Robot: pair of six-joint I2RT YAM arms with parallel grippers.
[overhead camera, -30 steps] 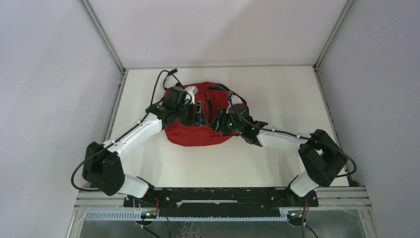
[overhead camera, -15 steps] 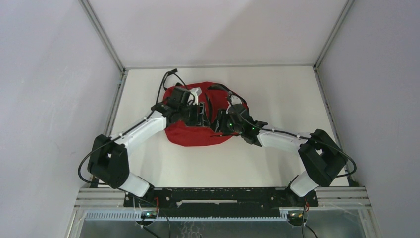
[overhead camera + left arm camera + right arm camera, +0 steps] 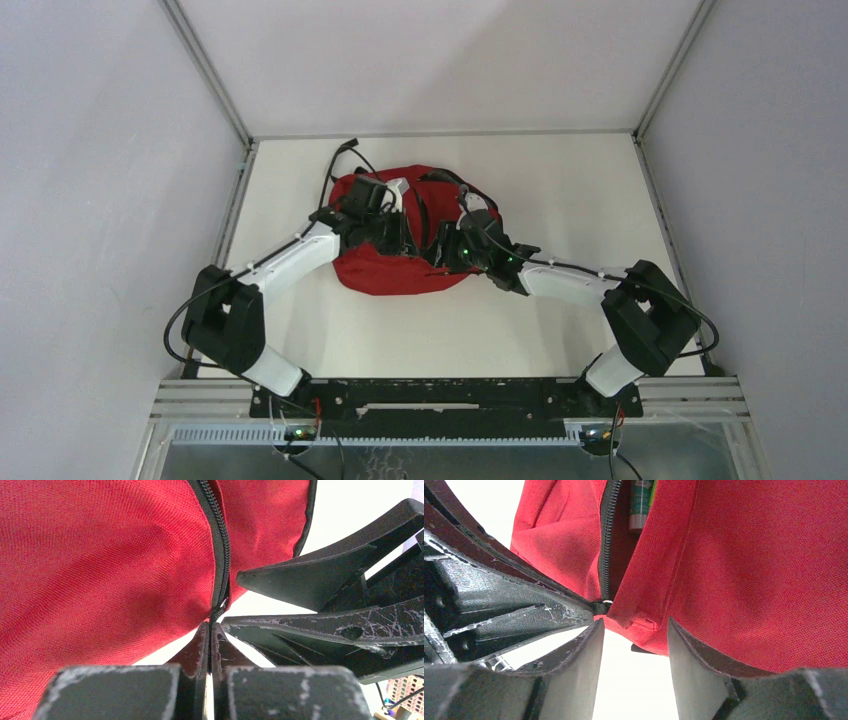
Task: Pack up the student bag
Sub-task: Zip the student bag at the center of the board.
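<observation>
Left hand [image 3: 210, 628] has snapped shut, I note: pinching black zip pull [image 3: 220, 609] of soft red fabric student bag [image 3: 100, 580]; zip track [image 3: 221, 545] runs straight ahead; right hand [image 3: 634, 623] spread.

A pale cream desk [image 3: 560, 330] fills the floor of a plain-walled booth, with metal rails [image 3: 232, 215] running along its left and right edges. One item lies directly on it: the red student bag [image 3: 385, 272], slumped flat on the far half of the surface, a little left of centre, with black straps trailing across its top. The bag sits well apart from both side rails, and bare desk shows all round it, widest on the right and toward the near edge.
</observation>
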